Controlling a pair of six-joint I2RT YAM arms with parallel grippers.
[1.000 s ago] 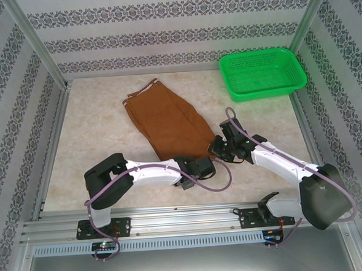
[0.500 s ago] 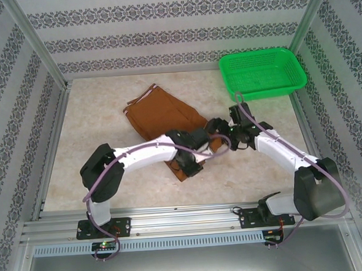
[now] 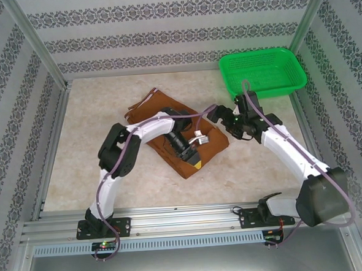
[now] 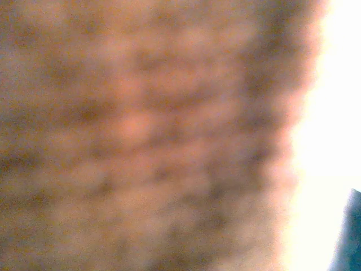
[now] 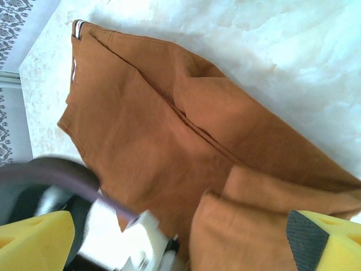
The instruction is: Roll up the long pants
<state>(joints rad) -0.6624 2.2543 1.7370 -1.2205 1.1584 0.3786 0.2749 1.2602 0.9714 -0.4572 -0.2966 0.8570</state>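
The basket sits near the long pants — right gripper spread, left gripper unclear.

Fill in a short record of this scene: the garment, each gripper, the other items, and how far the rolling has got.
garment: long pants, rust-brown, near end folded over onto itself, far end lying flat
left gripper: pointing down onto the folded near part; whether it is open or shut cannot be told
right gripper: open, nothing between its yellow pads
basket: green, far right corner, apart from the pants
surface: pale marbled table
progress: a fold made, no tight roll yet
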